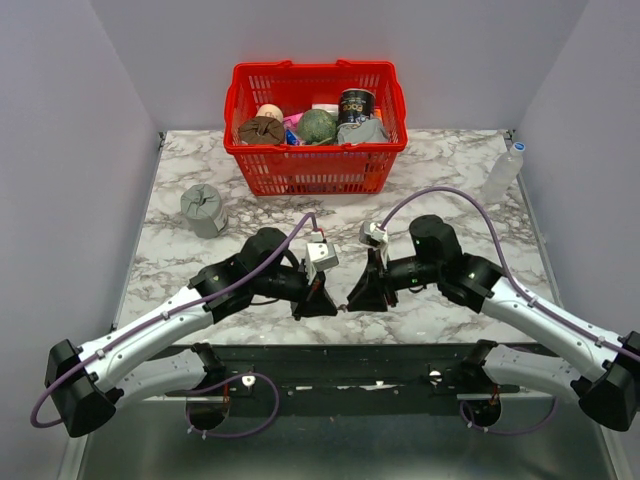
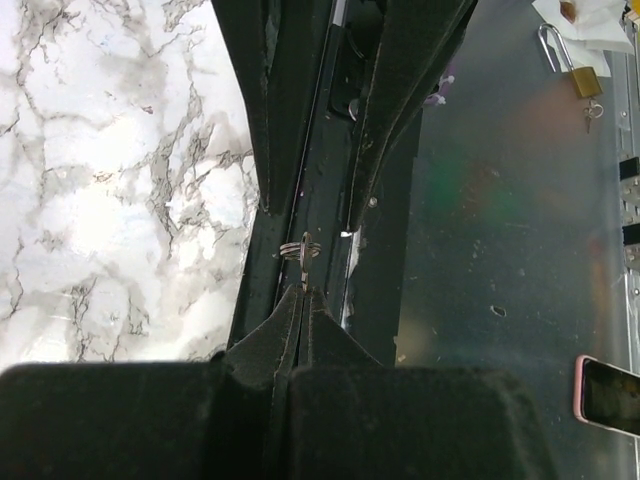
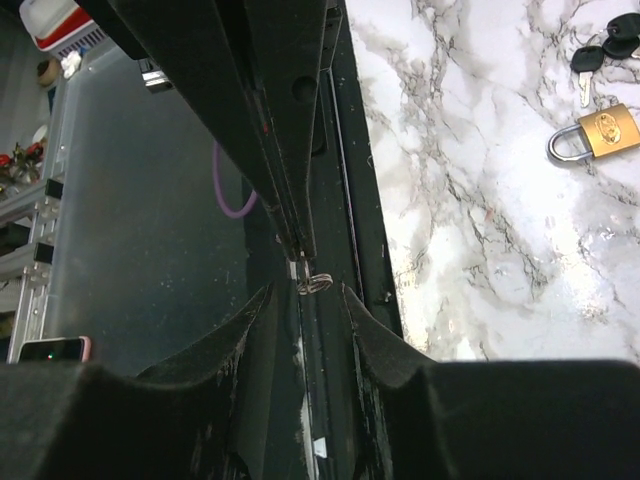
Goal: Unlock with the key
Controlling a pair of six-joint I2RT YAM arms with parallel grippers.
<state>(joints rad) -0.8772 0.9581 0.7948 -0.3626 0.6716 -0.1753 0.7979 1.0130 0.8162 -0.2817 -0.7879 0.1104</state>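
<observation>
Both hands nearly touch: your left hand (image 2: 303, 295) is pinched shut on a small metal ring (image 2: 300, 250), your right hand (image 3: 306, 292) part-open, facing it.

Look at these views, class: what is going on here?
The arms meet tip to tip near the front edge of the marble table. The left gripper is shut on a small metal ring. The right gripper stands open on either side of it. A brass padlock lies untouched on the marble, with black-headed keys nearby.

Table layout
A basket (image 1: 315, 160) is set at the table's (image 1: 450, 170) back; a bottle (image 1: 502, 175) is stood right of it (at the edge).
</observation>
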